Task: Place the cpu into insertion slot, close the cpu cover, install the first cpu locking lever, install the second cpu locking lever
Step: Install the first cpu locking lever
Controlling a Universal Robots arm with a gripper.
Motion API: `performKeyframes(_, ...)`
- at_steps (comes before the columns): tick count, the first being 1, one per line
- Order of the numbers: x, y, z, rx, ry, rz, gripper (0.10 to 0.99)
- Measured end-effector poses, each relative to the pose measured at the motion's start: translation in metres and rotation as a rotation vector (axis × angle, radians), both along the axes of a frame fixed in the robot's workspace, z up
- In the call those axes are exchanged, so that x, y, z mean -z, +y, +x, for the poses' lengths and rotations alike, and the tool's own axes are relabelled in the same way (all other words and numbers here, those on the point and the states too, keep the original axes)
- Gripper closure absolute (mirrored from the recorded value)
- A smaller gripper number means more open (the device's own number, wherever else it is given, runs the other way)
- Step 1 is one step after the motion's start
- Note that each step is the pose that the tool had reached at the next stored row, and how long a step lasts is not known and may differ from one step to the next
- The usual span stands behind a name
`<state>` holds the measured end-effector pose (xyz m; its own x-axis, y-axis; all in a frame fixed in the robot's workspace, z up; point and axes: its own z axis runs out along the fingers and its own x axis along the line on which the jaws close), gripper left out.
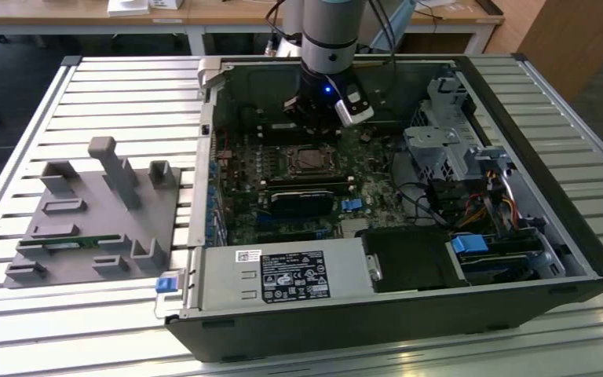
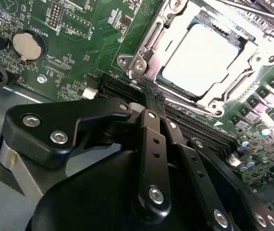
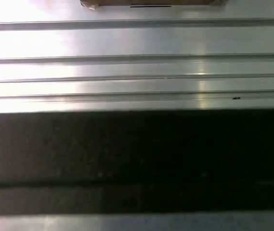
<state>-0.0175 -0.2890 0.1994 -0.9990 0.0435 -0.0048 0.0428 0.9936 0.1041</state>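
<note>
The cpu [image 2: 209, 60], a pale silver square, lies in the insertion slot [image 1: 310, 161] on the green board inside the open computer case. The cpu cover [image 2: 144, 55], a silvery frame, lies flat around the chip, whose top shows through its window. A thin metal lever rod [image 2: 257, 12] runs past the socket's far corner. My gripper [image 2: 153, 98] hangs just beside the socket, over the black slots, shut with nothing in it. In the exterior view the gripper [image 1: 317, 126] is right behind the socket, low over the board.
The case walls [image 1: 210, 141] surround the board. A drive cage [image 1: 443, 141] and cables stand at the exterior view's right, the power supply [image 1: 280, 275] in front. A grey fixture [image 1: 97, 212] sits on the slatted table [image 3: 137, 57]. A coin battery [image 2: 29, 45] lies near the gripper.
</note>
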Motion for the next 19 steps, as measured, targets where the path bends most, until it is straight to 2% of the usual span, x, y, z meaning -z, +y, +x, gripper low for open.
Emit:
performKeyframes(12,-0.0034,0.0001,0.0001,0.000,-0.0003,0.000,0.980)
performKeyframes(16,-0.0021,0.0001,0.0002,0.000,-0.0002,-0.011,0.980)
performKeyframes(19,0.0000,0.0001,0.0003,0.000,0.0001,-0.026,0.980)
